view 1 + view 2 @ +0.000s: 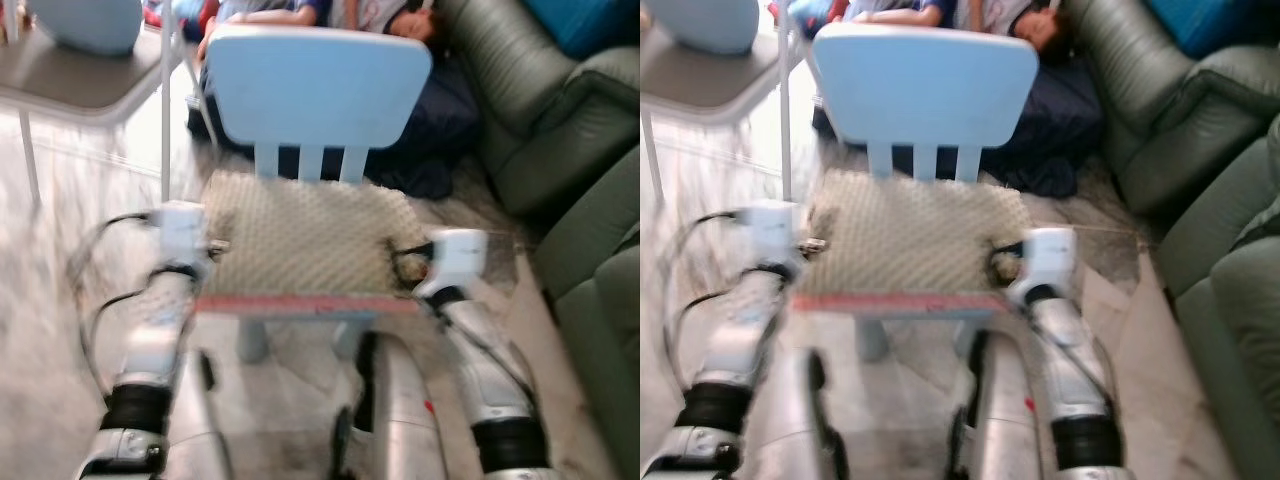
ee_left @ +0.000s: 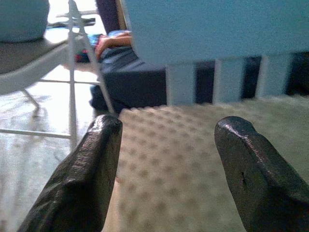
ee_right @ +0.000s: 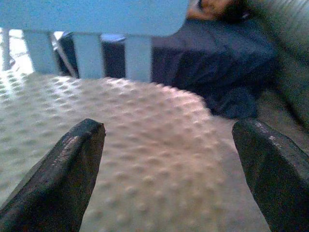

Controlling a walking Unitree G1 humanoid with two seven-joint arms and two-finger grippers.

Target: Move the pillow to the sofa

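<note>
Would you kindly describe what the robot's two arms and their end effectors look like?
Both arms are silver metal with black ribbed bands near the elbows. Each wrist ends in a white boxy housing, and thin black cables loop off the left arm. The left end effector and right end effector each have two long, matte black fingers with a lightly textured surface and rounded tips.

Your unit's silver arms carry black joint bands, looped black cables, white wrist housings and textured black fingers (image 2: 91, 179).
</note>
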